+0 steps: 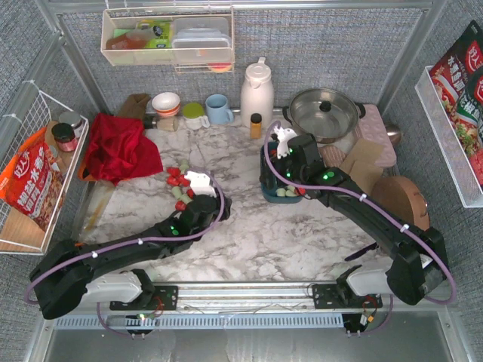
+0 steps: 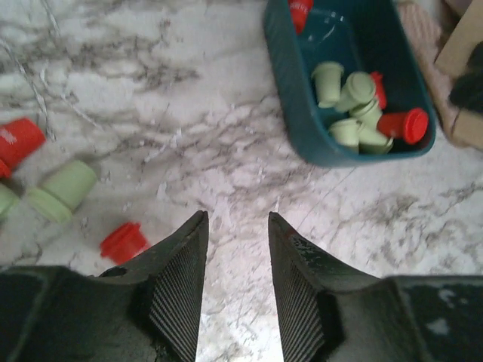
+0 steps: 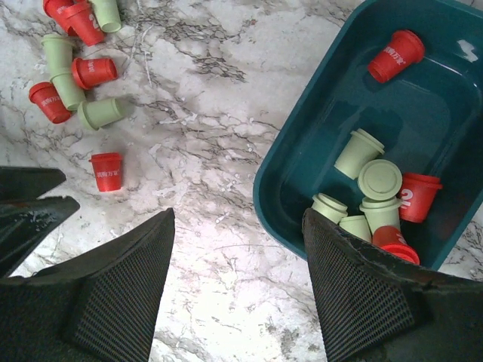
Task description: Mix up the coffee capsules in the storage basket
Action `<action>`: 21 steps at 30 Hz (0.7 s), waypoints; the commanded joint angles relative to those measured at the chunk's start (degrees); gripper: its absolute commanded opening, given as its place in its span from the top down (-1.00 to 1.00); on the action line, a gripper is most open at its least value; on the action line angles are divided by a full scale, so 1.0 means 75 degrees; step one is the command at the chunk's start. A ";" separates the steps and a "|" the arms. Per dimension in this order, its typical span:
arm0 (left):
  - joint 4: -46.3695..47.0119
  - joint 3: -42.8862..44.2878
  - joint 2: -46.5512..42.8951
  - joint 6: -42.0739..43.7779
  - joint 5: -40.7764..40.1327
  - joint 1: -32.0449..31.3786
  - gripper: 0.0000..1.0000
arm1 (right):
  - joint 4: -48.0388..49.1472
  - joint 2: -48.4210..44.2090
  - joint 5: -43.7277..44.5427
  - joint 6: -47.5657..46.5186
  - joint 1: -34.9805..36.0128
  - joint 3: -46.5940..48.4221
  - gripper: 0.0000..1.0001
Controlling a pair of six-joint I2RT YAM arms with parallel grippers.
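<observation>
Left claw (image 2: pixel 237 216) gapes empty beside red capsule (image 2: pixel 124 241).

The left arm (image 1: pixel 128 253) and right arm (image 1: pixel 377 219) are black and blocky, with pale grey bases (image 1: pixel 113 286) at six o'clock. A purple cable (image 1: pixel 223 202) runs along each, held by white clips. Green lights (image 1: pixel 175 225) glow on the forearms. The jaws are black wedges with ribbed pads (image 2: pixel 177 302).

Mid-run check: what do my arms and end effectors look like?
Both the left arm and right arm are black jointed links on pale grey bases, each trailing a purple cable with white ties, plus green lights. The left end effector and right end effector have black wedge fingers, ribbed inside.
</observation>
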 commanded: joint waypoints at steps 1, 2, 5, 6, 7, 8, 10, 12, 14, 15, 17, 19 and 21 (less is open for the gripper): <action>-0.0945 0.0632 0.0097 -0.0002 -0.0694 0.0001 0.06 | -0.0021 -0.0028 -0.0100 0.0058 0.0000 0.0080 -0.46; -0.1659 0.0868 0.0237 -0.0382 -0.0885 0.0010 0.04 | -0.0028 0.0001 -0.0093 0.0058 -0.0004 0.0084 -0.46; -0.3463 0.1349 0.0538 -0.1882 -0.1498 0.0021 -0.08 | -0.0060 0.0099 -0.0098 0.0035 -0.0003 0.0111 -0.46; -0.3872 0.1416 0.0594 -0.2425 -0.1609 0.0020 -0.18 | -0.0072 0.0121 -0.0084 0.0035 0.0000 0.0114 -0.46; -0.4197 0.1441 0.0622 -0.2919 -0.1662 0.0022 -0.25 | -0.0067 0.0122 -0.0080 0.0026 -0.0004 0.0115 -0.46; -0.4393 0.1419 0.0646 -0.3466 -0.1633 0.0014 -0.28 | -0.0056 0.0128 -0.0070 0.0029 -0.0003 0.0112 -0.46; -0.4323 0.1278 0.0712 -0.4079 -0.1457 0.0022 -0.28 | -0.0031 0.0135 -0.0059 0.0026 0.0005 0.0095 -0.46; -0.4085 0.1182 0.0859 -0.4394 -0.1340 0.0023 -0.27 | -0.0022 0.0151 -0.0024 0.0014 -0.0004 0.0088 -0.46; -0.3828 0.1201 0.1102 -0.4445 -0.1280 0.0017 -0.26 | -0.0017 0.0161 0.0008 -0.0006 -0.0002 0.0067 -0.46; -0.3746 0.1265 0.1258 -0.4461 -0.1273 0.0019 -0.25 | -0.0017 0.0164 0.0032 -0.0012 -0.0008 0.0060 -0.46; -0.3621 0.1435 0.1614 -0.4388 -0.1217 0.0022 -0.24 | -0.0022 0.0175 0.0063 -0.0033 -0.0004 0.0058 -0.46; -0.3684 0.1670 0.2001 -0.4303 -0.1207 0.0023 -0.23 | -0.0028 0.0165 0.0131 -0.0058 -0.0001 0.0030 -0.46; -0.3743 0.1829 0.2326 -0.4179 -0.1213 0.0023 -0.21 | -0.0023 0.0153 0.0155 -0.0082 -0.0003 0.0022 -0.46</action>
